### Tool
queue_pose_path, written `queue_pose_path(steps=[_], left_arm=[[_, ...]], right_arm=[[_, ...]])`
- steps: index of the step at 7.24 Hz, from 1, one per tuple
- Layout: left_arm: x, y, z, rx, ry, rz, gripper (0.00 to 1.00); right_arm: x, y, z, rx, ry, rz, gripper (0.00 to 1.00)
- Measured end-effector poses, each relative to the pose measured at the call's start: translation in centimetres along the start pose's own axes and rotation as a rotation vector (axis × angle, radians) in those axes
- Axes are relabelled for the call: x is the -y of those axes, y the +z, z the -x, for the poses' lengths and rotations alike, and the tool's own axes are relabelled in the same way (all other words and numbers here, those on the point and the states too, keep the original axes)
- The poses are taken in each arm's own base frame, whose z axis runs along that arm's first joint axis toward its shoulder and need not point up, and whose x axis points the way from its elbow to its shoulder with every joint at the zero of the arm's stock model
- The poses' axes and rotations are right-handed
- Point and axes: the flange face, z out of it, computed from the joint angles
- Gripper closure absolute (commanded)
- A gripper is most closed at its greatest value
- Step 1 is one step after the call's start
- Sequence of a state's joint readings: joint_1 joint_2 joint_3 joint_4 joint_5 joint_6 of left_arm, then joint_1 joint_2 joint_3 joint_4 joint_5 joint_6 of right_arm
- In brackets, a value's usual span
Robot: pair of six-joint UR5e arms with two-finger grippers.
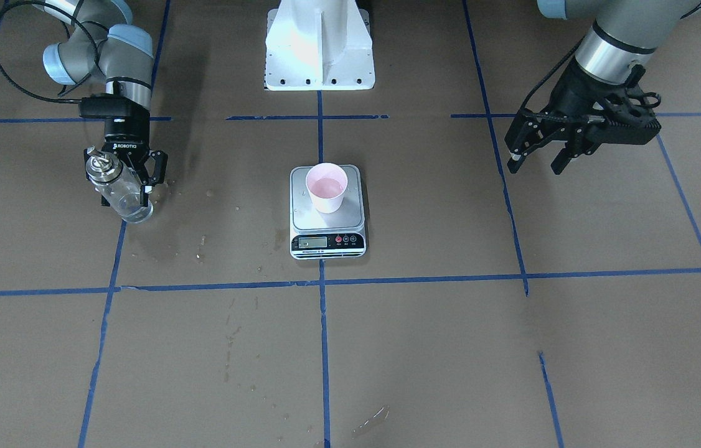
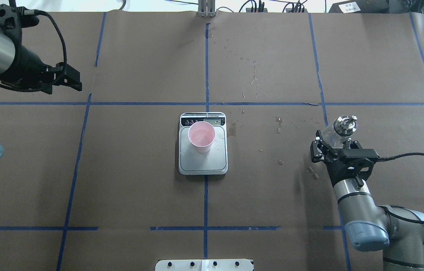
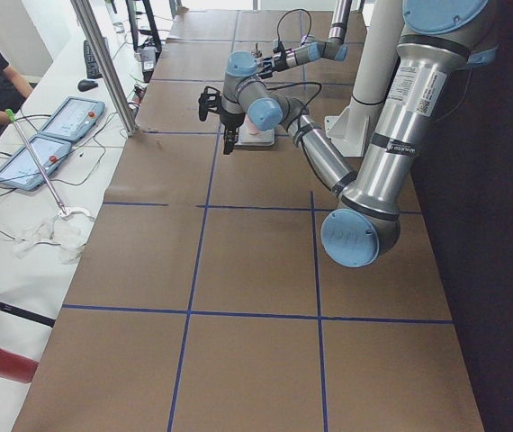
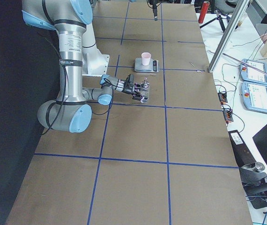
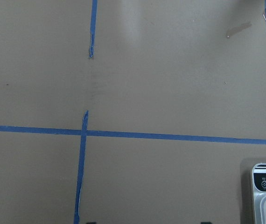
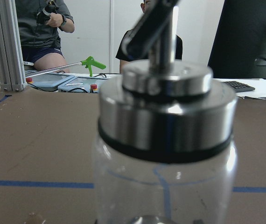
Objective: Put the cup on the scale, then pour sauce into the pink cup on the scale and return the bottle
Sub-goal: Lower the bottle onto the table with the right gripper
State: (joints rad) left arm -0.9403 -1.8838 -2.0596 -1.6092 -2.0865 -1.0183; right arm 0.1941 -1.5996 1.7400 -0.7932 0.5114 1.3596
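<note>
The pink cup point(image 1: 325, 186) stands upright on the far part of the scale's steel plate point(image 1: 350, 213), at the table's middle; both also show in the overhead view, cup point(image 2: 201, 136) and scale point(image 2: 202, 163). The cup's inside looks wet and shiny. My right gripper point(image 1: 123, 186) is shut on the clear glass bottle point(image 1: 119, 190), which is upright with its base just above the table surface, far to the scale's right point(image 2: 342, 130). Its silver spout cap fills the right wrist view point(image 6: 163, 107). I cannot see the sauce level. My left gripper point(image 1: 536, 167) is open and empty, raised off to the left.
Small wet spots and stains point(image 2: 279, 121) lie on the brown paper between the scale and the bottle. Blue tape lines point(image 1: 324, 283) mark a grid. The robot's white base point(image 1: 319, 43) is behind the scale. People and tablets are beyond the table's far edge.
</note>
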Motion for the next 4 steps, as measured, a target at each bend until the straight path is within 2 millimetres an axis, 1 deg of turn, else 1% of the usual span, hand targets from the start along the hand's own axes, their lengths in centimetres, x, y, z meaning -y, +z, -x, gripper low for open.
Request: queue_pose_path(steps=[4], left_arm=[[0.01, 0.04, 0.03, 0.001, 0.000, 0.000, 0.17]], right_arm=[[-0.41, 0.10, -0.40, -0.005, 0.015, 0.003, 1.00]])
